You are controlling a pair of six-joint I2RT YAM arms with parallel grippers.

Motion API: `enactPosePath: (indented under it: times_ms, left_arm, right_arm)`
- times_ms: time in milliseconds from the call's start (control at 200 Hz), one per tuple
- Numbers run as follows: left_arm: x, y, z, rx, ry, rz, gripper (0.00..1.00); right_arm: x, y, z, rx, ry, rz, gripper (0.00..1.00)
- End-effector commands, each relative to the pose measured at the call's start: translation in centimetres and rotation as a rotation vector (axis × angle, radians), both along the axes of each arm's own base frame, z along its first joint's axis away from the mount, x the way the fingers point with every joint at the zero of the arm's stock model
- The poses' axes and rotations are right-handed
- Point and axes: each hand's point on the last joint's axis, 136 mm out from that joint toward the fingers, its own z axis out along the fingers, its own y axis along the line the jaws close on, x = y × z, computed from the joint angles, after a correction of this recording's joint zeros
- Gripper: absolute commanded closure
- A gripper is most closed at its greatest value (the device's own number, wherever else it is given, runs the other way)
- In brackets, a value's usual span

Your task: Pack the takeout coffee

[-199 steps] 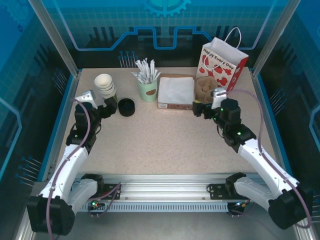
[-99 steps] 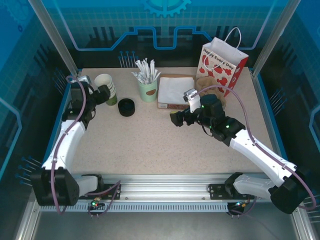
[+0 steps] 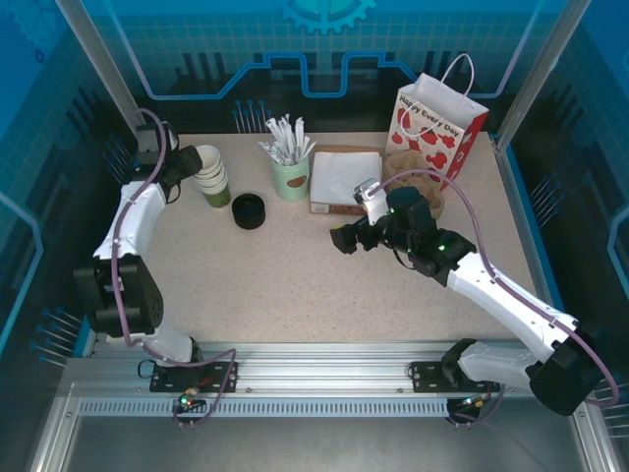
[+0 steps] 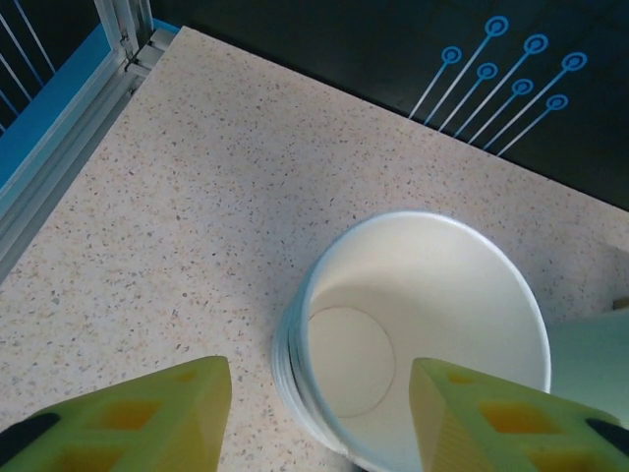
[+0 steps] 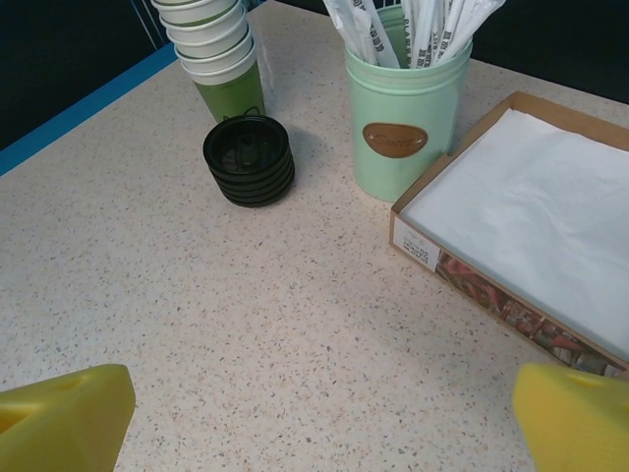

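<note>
Just over cup stack, L pincer, blk lids, stick cup near

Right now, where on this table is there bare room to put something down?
The near half of the table is bare, in front of the stack of black lids. The back edge is crowded: stacked paper cups, stick cup, napkin box, gift bag.

The left arm and right arm have white shells, black joints, looping purple cables and yellow fingers.
</note>
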Motion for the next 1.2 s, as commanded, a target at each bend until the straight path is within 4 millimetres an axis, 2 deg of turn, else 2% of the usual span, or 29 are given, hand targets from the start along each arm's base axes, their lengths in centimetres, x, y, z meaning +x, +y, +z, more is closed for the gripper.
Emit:
enactPosePath:
  times_ms: [0,315,505,1035,1196]
  left_arm:
    - [0.6,0.5,0.0,0.026,0.047,-0.016,0.52]
    - [2.5,0.9,-1.1,0.040,0.097,-0.029,0.66]
    - [2.6,1.3,-1.3,0.051,0.112,-0.025,0.68]
    - [2.8,1.2,-2.0,0.045,0.134,-0.034,0.81]
    - [2.8,1.2,-1.6,0.048,0.128,-0.034,0.85]
  right_arm:
    - [-0.3,1.4,1.2,0.014,-0.019,0.048,0.00]
    - [-0.2,1.8,0.6,-0.003,-0.006,0.057,0.00]
    - [-0.1,1.9,0.7,-0.006,-0.008,0.057,0.00]
    - [-0.2,2.1,0.3,-0.017,-0.003,0.059,0.00]
    - [-0.2,2.1,0.1,-0.020,0.003,0.058,0.00]
